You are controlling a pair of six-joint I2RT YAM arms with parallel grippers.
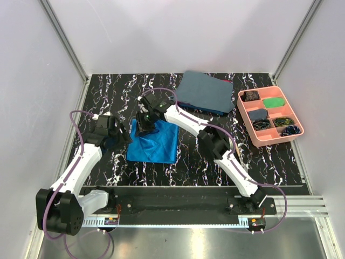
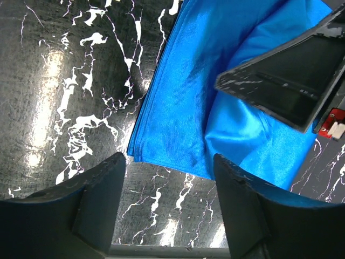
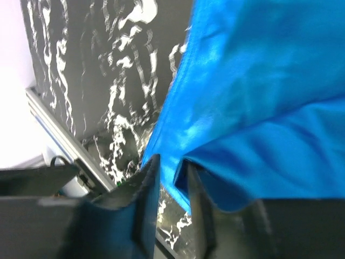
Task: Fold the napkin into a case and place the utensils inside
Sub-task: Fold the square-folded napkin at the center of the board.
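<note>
The bright blue napkin lies roughly square on the black marbled table, left of centre. My right gripper is over its far left corner, and its nearly closed jaws are opening at a raised flap of the napkin. My left gripper is just left of the napkin, open and empty, low over the table by the cloth's doubled edge. The right gripper's dark finger shows above the cloth there. No narrow case is in view, and a utensil shows partly beside my right arm.
A dull grey-blue cloth lies at the back centre. A pink compartment tray with small items, one green, stands at the right. A metal rail runs along the table's near edge.
</note>
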